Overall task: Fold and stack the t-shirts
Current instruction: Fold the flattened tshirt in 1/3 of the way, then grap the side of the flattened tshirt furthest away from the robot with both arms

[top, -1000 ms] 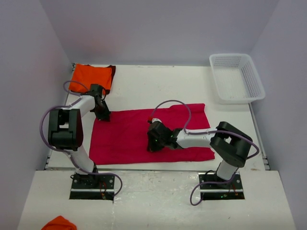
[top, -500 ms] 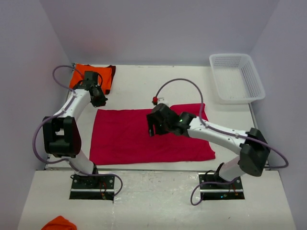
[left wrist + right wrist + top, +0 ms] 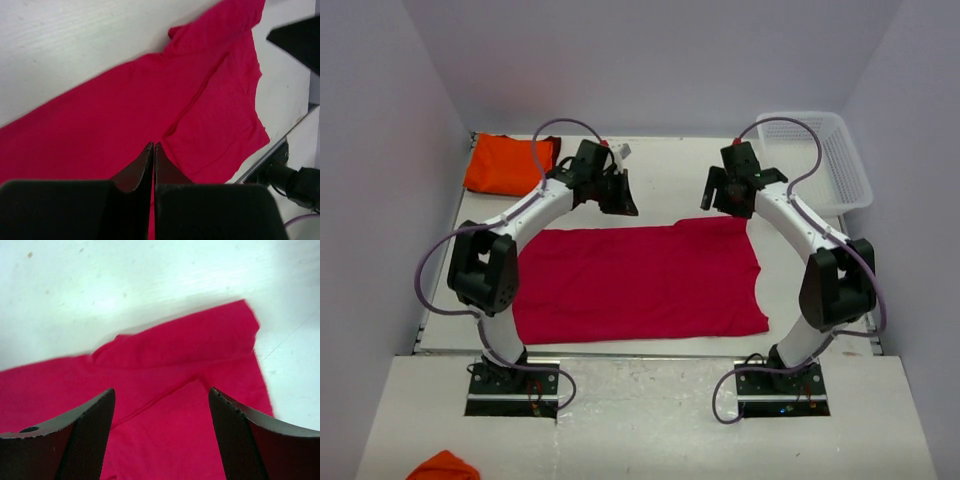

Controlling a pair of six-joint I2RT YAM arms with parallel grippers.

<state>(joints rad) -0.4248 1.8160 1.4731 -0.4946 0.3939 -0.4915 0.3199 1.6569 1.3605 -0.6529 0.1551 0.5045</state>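
Note:
The crimson-pink t-shirt (image 3: 640, 280) lies spread flat across the middle of the table, its neck end to the right. The orange t-shirt (image 3: 505, 165) sits folded at the back left corner, dark edge on its right. My left gripper (image 3: 625, 203) hangs over the crimson shirt's far edge, left of centre. In the left wrist view that gripper (image 3: 153, 145) is shut, nothing between its fingers, the shirt (image 3: 100, 120) below it. My right gripper (image 3: 723, 207) hovers over the shirt's far right corner. In the right wrist view it (image 3: 161, 390) stands open above the cloth (image 3: 190, 350).
A white lattice basket (image 3: 850, 160) stands at the back right, just behind my right arm. Another bit of orange cloth (image 3: 445, 466) lies on the near ledge at the bottom left. White table shows beyond the crimson shirt's far edge.
Both arms swung from the shirt's left edge and middle to its far edge. My right gripper opened and let go of the cloth. The crimson shirt lies almost as before.

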